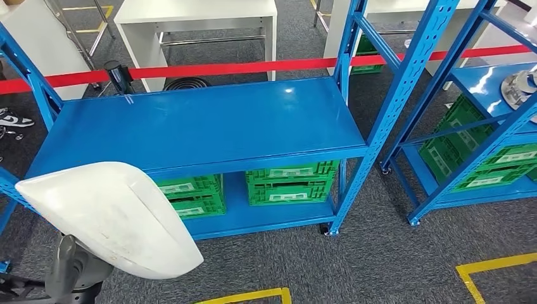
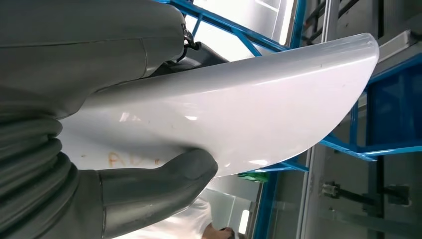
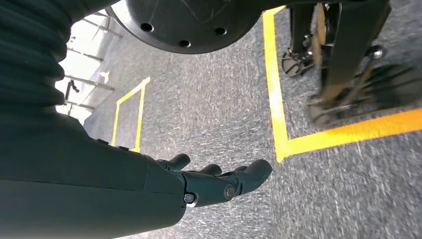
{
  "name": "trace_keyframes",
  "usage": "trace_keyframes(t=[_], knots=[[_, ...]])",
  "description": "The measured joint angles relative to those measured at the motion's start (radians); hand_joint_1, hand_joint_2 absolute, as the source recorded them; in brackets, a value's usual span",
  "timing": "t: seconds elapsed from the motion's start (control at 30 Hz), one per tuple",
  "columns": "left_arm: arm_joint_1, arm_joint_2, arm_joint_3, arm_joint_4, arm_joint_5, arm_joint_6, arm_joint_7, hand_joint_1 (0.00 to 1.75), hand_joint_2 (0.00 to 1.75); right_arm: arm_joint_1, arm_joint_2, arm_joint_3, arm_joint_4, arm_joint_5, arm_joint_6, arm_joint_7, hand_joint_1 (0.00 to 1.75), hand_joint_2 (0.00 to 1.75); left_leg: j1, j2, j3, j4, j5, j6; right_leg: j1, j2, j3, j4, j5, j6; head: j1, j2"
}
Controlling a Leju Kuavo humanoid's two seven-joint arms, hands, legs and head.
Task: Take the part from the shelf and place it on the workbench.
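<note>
A: Where is the large white glossy curved shell part (image 1: 111, 215)?

B: It sits at the lower left of the head view, off the shelf, tilted in front of the blue metal shelf unit (image 1: 202, 123). The left hand (image 1: 73, 269) grips it from below. In the left wrist view the thick grey thumb (image 2: 169, 179) presses against the part's (image 2: 239, 114) smooth face, with darker fingers clamped on its opposite side.

A: Is any writing legible?

B: Faint orange marks appear on the part near the thumb in the left wrist view; they cannot be read with confidence. The green plastic crates (image 1: 288, 183) on the lower shelf board carry white labels, too small to read.

A: What is the state of the right hand (image 3: 214, 181)?

B: It holds nothing. Its dark fingers are extended and slightly apart above grey carpet (image 3: 224, 114) marked with yellow floor tape (image 3: 278, 99).

A: What else is in the head view?

B: A red barrier belt (image 1: 221, 68) crosses the upper part of the frame behind the shelf. A white table (image 1: 196, 19) stands beyond it at upper centre. A second blue shelf unit (image 1: 487, 120) at the right edge holds more green crates and a metallic object (image 1: 519, 88) on its upper board.
</note>
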Motion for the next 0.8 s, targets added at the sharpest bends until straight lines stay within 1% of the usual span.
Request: trace_keyframes(t=[0.03,0.07,0.1,0.13,0.17,0.2,0.23,0.27,0.3,0.33,0.37,0.4,0.43,0.47,0.5,0.53,0.57,0.6,0.63,0.67,0.7,0.73,0.77,0.8], knots=[[0.011,-0.001,0.006,-0.002,-0.001,-0.001,-0.009,1.75,1.75,0.0,-0.002,0.002,0.0,0.003,0.011,-0.012,0.0,1.75,-0.001,0.001,-0.015,0.003,0.011,0.0,0.0,0.0,-0.006,0.053,-0.023,0.002,0.0,0.0],[0.018,-0.001,0.013,-0.002,-0.001,-0.003,-0.017,1.75,1.75,0.0,-0.003,0.004,0.0,0.005,0.022,-0.027,0.0,1.75,-0.001,0.002,-0.032,0.007,0.023,-0.001,0.0,0.0,-0.001,0.084,-0.022,0.004,0.0,0.0],[0.023,0.0,0.021,-0.002,-0.001,-0.004,-0.026,1.75,1.75,0.0,-0.004,0.005,0.0,0.005,0.032,-0.043,0.0,1.75,-0.001,0.003,-0.051,0.013,0.033,-0.002,0.0,0.0,0.021,0.083,0.0,0.004,0.001,0.0],[0.025,0.001,0.029,-0.001,-0.001,-0.005,-0.032,1.75,1.75,-0.001,-0.005,0.006,0.0,0.001,0.039,-0.059,0.0,1.75,-0.001,0.003,-0.07,0.02,0.043,-0.005,0.0,0.0,0.059,0.047,0.028,0.003,0.001,0.0],[0.026,0.003,0.035,0.0,-0.001,-0.005,-0.035,1.75,1.75,-0.002,-0.005,0.006,0.0,-0.005,0.042,-0.07,0.0,1.75,-0.001,0.003,-0.087,0.028,0.052,-0.008,0.0,-0.001,0.111,-0.015,0.042,0.0,0.001,0.0],[0.026,0.005,0.039,0.001,-0.001,-0.006,-0.036,1.75,1.75,-0.004,-0.004,0.006,0.0,-0.011,0.041,-0.077,0.0,1.75,-0.002,0.002,-0.101,0.036,0.06,-0.013,0.002,-0.001,0.162,-0.089,0.041,-0.004,0.001,0.0],[0.024,0.006,0.041,0.001,-0.001,-0.006,-0.032,1.75,1.75,-0.006,-0.002,0.006,0.0,-0.017,0.039,-0.08,0.0,1.75,-0.003,0.002,-0.109,0.041,0.067,-0.019,0.004,0.0,0.196,-0.144,0.033,-0.01,0.001,0.0],[0.022,0.006,0.041,0.001,-0.001,-0.005,-0.027,1.75,1.75,-0.007,0.001,0.006,0.0,-0.021,0.036,-0.08,0.0,1.75,-0.004,0.003,-0.113,0.043,0.074,-0.025,0.006,0.001,0.215,-0.179,0.021,-0.016,0.001,0.0],[0.018,0.007,0.042,0.001,-0.002,-0.004,-0.02,1.75,1.75,-0.008,0.006,0.006,0.0,-0.023,0.033,-0.078,0.0,1.75,-0.004,0.002,-0.115,0.041,0.083,-0.032,0.009,0.002,0.216,-0.192,0.02,-0.023,0.001,0.0],[0.014,0.007,0.041,0.001,-0.005,-0.002,-0.012,1.75,1.75,-0.008,0.011,0.006,0.001,-0.025,0.029,-0.075,0.0,1.75,-0.003,0.002,-0.116,0.038,0.091,-0.038,0.009,0.002,0.208,-0.191,0.03,-0.03,0.001,0.0],[0.011,0.007,0.041,0.001,-0.008,0.001,-0.008,1.75,1.75,-0.008,0.015,0.006,0.001,-0.024,0.025,-0.074,0.0,1.75,-0.001,0.001,-0.12,0.039,0.088,-0.045,0.008,0.0,0.201,-0.194,0.039,-0.038,0.001,0.0],[0.01,0.007,0.041,0.001,-0.013,0.004,-0.004,1.75,1.75,-0.009,0.018,0.006,0.001,-0.024,0.022,-0.072,0.0,1.75,0.001,-0.001,-0.128,0.051,0.067,-0.051,0.006,-0.001,0.191,-0.197,0.052,-0.045,-0.001,0.0],[0.009,0.008,0.041,0.0,-0.017,0.007,-0.002,1.75,1.75,-0.009,0.02,0.006,0.001,-0.024,0.02,-0.072,0.0,1.75,0.003,-0.002,-0.14,0.083,0.024,-0.058,0.004,-0.003,0.178,-0.199,0.067,-0.052,-0.002,0.0],[0.009,0.008,0.041,-0.001,-0.019,0.01,-0.001,1.75,1.75,-0.009,0.022,0.006,0.002,-0.024,0.02,-0.072,0.0,1.75,0.004,-0.004,-0.153,0.135,-0.033,-0.063,0.003,-0.004,0.162,-0.2,0.08,-0.055,-0.003,0.0],[0.009,0.009,0.041,-0.002,-0.022,0.013,-0.001,1.75,1.75,-0.009,0.022,0.006,0.002,-0.025,0.019,-0.072,0.0,1.75,0.006,-0.004,-0.165,0.199,-0.085,-0.068,0.003,-0.004,0.146,-0.199,0.093,-0.057,-0.004,0.0],[0.009,0.01,0.041,-0.002,-0.023,0.015,-0.001,1.75,1.75,-0.008,0.023,0.006,0.002,-0.026,0.019,-0.072,0.0,1.75,0.007,-0.004,-0.172,0.262,-0.118,-0.072,0.002,-0.004,0.13,-0.199,0.107,-0.056,-0.004,0.0],[0.01,0.011,0.041,-0.002,-0.025,0.016,-0.002,1.75,1.75,-0.007,0.023,0.005,0.002,-0.028,0.018,-0.072,0.0,1.75,0.008,-0.004,-0.169,0.307,-0.124,-0.074,0.002,-0.005,0.113,-0.197,0.12,-0.054,-0.004,0.0],[0.01,0.013,0.041,-0.001,-0.026,0.016,-0.003,1.75,1.75,-0.007,0.023,0.005,0.002,-0.031,0.016,-0.071,0.0,1.75,0.009,-0.004,-0.152,0.322,-0.105,-0.075,0.002,-0.006,0.097,-0.196,0.133,-0.051,-0.004,0.0],[0.01,0.016,0.04,-0.001,-0.026,0.016,-0.005,1.75,1.75,-0.007,0.023,0.004,0.002,-0.035,0.013,-0.071,0.0,1.75,0.01,-0.004,-0.118,0.3,-0.076,-0.076,0.001,-0.006,0.081,-0.193,0.145,-0.048,-0.004,0.0],[0.009,0.018,0.04,0.0,-0.025,0.016,-0.007,1.75,1.75,-0.008,0.022,0.003,0.001,-0.041,0.009,-0.071,0.0,1.75,0.012,-0.004,-0.067,0.245,-0.053,-0.075,0.0,-0.007,0.066,-0.19,0.156,-0.044,-0.004,0.0],[0.007,0.021,0.038,0.0,-0.025,0.016,-0.008,1.75,1.75,-0.008,0.021,0.001,0.001,-0.049,0.004,-0.072,0.0,1.75,0.011,-0.006,-0.004,0.166,-0.05,-0.074,0.001,-0.006,0.055,-0.185,0.165,-0.038,-0.004,0.0],[0.005,0.023,0.037,0.001,-0.023,0.016,-0.01,1.75,1.75,-0.009,0.019,-0.003,0.001,-0.06,-0.002,-0.074,0.0,1.75,0.01,-0.009,0.049,0.093,-0.063,-0.069,0.001,-0.006,0.047,-0.182,0.174,-0.032,-0.004,0.0],[0.003,0.024,0.034,0.002,-0.022,0.016,-0.012,1.75,1.75,-0.009,0.017,-0.008,0.001,-0.071,-0.008,-0.076,0.0,1.75,0.007,-0.01,0.083,0.039,-0.08,-0.063,0.002,-0.005,0.043,-0.18,0.182,-0.026,-0.005,0.0],[0.002,0.025,0.031,0.003,-0.022,0.016,-0.013,1.75,1.75,-0.009,0.015,-0.015,0.001,-0.081,-0.012,-0.078,0.0,1.75,0.004,-0.012,0.096,0.011,-0.092,-0.054,0.002,-0.005,0.041,-0.181,0.191,-0.019,-0.005,0.0]])
